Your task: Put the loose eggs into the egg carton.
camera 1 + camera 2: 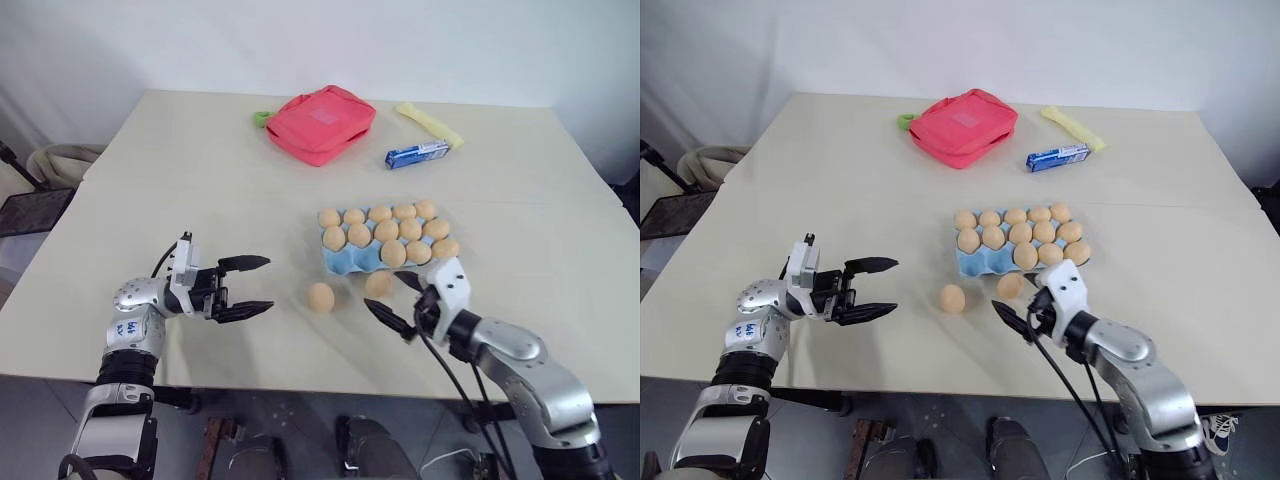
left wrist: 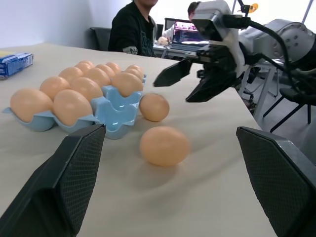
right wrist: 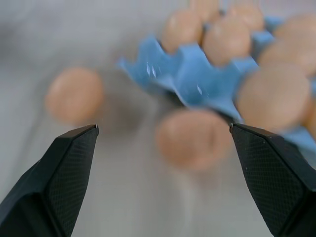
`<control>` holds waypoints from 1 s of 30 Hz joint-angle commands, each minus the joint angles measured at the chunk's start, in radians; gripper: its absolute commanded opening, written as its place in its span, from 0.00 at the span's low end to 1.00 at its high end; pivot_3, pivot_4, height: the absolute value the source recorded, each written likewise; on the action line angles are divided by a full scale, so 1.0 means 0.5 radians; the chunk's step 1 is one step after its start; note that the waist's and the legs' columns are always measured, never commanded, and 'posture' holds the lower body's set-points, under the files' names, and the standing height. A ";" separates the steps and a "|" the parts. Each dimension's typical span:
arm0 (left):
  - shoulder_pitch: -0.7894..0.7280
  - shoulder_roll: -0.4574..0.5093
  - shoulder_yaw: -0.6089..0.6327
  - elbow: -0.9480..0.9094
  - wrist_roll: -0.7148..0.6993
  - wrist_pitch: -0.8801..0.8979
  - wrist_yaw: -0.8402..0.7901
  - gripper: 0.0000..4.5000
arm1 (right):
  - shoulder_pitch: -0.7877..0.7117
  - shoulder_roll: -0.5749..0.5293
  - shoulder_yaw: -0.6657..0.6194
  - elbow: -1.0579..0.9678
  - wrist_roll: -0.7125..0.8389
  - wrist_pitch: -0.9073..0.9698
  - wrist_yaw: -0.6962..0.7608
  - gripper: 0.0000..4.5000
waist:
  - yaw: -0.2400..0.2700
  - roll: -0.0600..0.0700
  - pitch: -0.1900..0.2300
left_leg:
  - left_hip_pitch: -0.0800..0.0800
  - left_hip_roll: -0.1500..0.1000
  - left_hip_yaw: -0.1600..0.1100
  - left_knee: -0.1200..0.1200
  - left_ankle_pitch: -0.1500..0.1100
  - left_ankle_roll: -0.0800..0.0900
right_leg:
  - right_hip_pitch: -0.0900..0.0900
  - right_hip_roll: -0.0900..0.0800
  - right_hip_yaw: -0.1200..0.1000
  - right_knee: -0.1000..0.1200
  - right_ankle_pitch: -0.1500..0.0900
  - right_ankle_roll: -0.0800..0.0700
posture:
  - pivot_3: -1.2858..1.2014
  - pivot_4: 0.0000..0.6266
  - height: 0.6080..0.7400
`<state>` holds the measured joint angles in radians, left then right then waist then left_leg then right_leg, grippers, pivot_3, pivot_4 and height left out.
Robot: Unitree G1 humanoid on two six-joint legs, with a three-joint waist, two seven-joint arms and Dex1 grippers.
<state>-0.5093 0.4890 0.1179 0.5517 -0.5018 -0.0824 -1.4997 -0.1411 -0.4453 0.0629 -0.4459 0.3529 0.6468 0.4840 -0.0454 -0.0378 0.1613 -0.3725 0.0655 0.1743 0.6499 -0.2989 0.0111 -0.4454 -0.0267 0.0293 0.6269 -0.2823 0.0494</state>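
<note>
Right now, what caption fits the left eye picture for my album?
Two open grippers, left and right, flank two loose eggs beside the nearly full egg carton.

Two loose eggs (image 1: pixel 320 297) lie before the egg carton (image 1: pixel 340 262).

red pouch (image 1: pixel 320 123) | blue snack packet (image 1: pixel 417 154) | yellow item (image 1: pixel 430 125) | table (image 1: pixel 180 200)

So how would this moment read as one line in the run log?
loose eggs: two on table by egg carton | right gripper: jaws open, near one egg | left gripper: jaws open, empty
</note>
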 commanded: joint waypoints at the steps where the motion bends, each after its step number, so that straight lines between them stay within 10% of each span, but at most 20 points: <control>1: 0.015 0.020 0.021 -0.099 -0.021 0.008 -0.025 1.00 | -0.055 0.034 0.036 0.012 -0.050 0.044 -0.072 0.99 | 0.001 0.000 0.000 | 0.000 0.000 0.000 0.000 0.000 0.000 | 0.000 0.000 0.000 0.000 0.000 0.000 | 0.52 0.24 1.00; 18: 0.072 0.018 0.058 -0.160 -0.021 0.016 0.023 1.00 | -0.159 0.065 0.055 0.139 -0.183 0.063 -0.139 0.99 | -0.020 0.000 0.000 | 0.000 0.000 0.000 0.001 0.000 0.000 | 0.000 0.000 0.000 0.002 0.000 0.001 | 0.52 0.24 1.00; 30: 0.053 0.002 0.054 -0.130 -0.010 0.000 0.025 1.00 | -0.151 0.036 0.054 0.047 -0.144 0.071 -0.071 0.43 | -0.020 0.000 0.000 | 0.000 0.000 0.000 0.001 0.001 0.000 | 0.000 0.000 0.000 0.001 0.000 0.001 | 0.52 0.24 1.00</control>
<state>-0.4756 0.4882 0.1377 0.5098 -0.5021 -0.0733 -1.4867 -0.2115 -0.4179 0.1041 -0.3660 0.2662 0.6838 0.4360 -0.0556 -0.0378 0.1613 -0.3727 0.0654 0.1746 0.6503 -0.2986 0.0110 -0.4454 -0.0268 0.0292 0.6276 -0.2821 0.0498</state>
